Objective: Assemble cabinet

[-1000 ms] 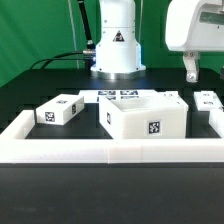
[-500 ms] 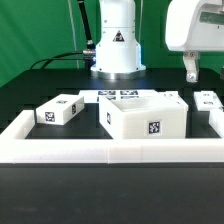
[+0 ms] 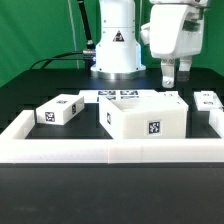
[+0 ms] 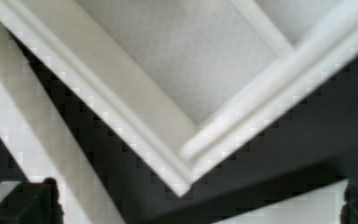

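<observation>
Although the cabinet body (image 3: 145, 118) stands in the middle of the black table (image 3: 30, 95), just behind the low white rim (image 3: 100, 150) at the near edge, the assembly looks barely begun. A small white block (image 3: 60, 110) lies apart on the exterior view's left. Another white piece (image 3: 208, 102) lies apart on the exterior view's right. Neither is joined to the body, so fitting them appears to be still ahead.

The body is a matte white box with a square black-and-white tag (image 3: 154, 127) on its near face. The wrist view shows a raised wall meeting at a corner around a recessed inner panel (image 4: 176, 70), so the top seems open.

The gripper (image 3: 172, 76) hangs above the body's far right corner, clear of it and holding nothing that shows. Its fingers are apart. The marker board (image 3: 120, 95) lies flat beyond the body.
</observation>
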`<act>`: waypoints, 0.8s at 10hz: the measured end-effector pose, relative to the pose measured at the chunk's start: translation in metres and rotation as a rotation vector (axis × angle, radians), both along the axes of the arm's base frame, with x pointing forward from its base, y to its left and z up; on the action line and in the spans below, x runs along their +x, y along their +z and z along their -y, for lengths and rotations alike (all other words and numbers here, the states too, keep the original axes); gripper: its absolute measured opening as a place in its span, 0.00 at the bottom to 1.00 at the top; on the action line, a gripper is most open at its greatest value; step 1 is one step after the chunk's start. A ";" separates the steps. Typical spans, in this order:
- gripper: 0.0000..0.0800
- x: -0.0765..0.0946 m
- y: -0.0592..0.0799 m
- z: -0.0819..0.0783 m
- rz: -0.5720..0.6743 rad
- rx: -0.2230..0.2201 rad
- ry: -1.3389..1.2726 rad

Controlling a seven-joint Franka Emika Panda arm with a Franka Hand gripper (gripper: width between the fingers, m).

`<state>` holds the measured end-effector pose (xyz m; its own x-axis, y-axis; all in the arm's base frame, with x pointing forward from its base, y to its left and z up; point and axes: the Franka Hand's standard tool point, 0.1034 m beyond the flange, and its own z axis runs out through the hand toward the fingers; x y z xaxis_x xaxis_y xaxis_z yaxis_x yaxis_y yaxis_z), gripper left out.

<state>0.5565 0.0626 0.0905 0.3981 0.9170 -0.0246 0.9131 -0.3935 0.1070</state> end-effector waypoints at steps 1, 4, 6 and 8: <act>1.00 0.000 0.000 0.000 0.001 0.001 -0.004; 1.00 0.000 -0.001 0.001 -0.001 0.000 0.006; 1.00 -0.007 -0.005 0.018 -0.010 -0.021 0.263; 1.00 -0.018 -0.014 0.021 -0.075 -0.069 0.467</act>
